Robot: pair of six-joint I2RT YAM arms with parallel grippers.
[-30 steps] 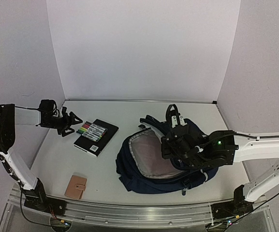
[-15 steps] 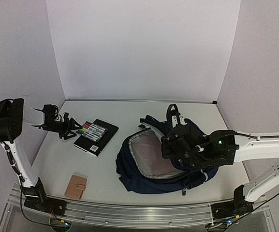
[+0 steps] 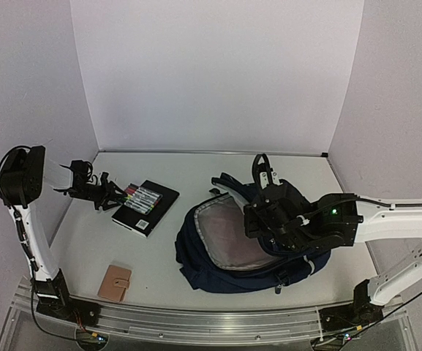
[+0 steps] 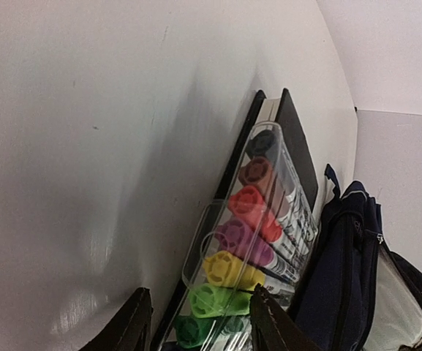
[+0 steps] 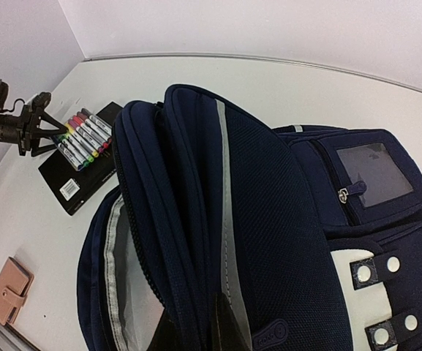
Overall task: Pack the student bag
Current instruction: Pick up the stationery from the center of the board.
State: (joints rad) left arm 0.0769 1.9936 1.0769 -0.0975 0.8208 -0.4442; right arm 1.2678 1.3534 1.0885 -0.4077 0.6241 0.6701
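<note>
1. Bag [image 3: 218, 281]: lies mid-table w/ main compartment open; grey lining shows, nothing visible inside.
2. R gripper [image 5: 196, 333]: clamped on bag's flap, propping the mouth open.
3. L gripper [image 4: 200, 322]: fingers apart, astride end of marker pack [image 3: 142, 197], well L of bag.
4. Pack rests on notebook [image 3: 165, 197], L of bag; wallet [image 3: 115, 282] front-L of bag.
5. Progress, est.: early. No item packed; markers, notebook, wallet all left to load.

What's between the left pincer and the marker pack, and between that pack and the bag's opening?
Nothing visible. The open left pincer is right at the end of the marker pack, which lies on the notebook. Only bare table separates them from the student bag, whose flap the right pincer holds up.
</note>
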